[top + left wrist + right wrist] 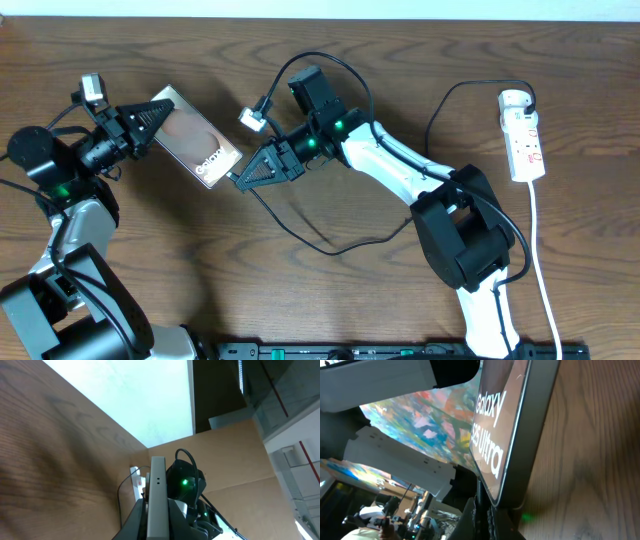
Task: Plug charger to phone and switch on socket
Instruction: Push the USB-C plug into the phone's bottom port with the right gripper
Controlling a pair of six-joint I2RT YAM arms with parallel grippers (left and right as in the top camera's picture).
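My left gripper [148, 120] is shut on the phone [195, 140] and holds it by its top end, tilted off the table. In the left wrist view the phone's grey edge [157, 497] runs between my fingers [159, 527]. My right gripper [243, 177] is at the phone's lower end, shut on the charger's plug, whose tip shows just past its fingers. The charger cable [300, 232] trails from it across the table. In the right wrist view the phone [506, 425] shows "Galaxy S25 Ultra", and my fingers [485, 511] stop just short of its bottom edge. The socket [523, 135] lies far right.
The socket's white cord [540, 260] runs down the right side to the front edge. The right arm's base [435, 351] stands right of centre. The right arm with its green light [185, 482] fills the lower left wrist view. The table is bare brown wood.
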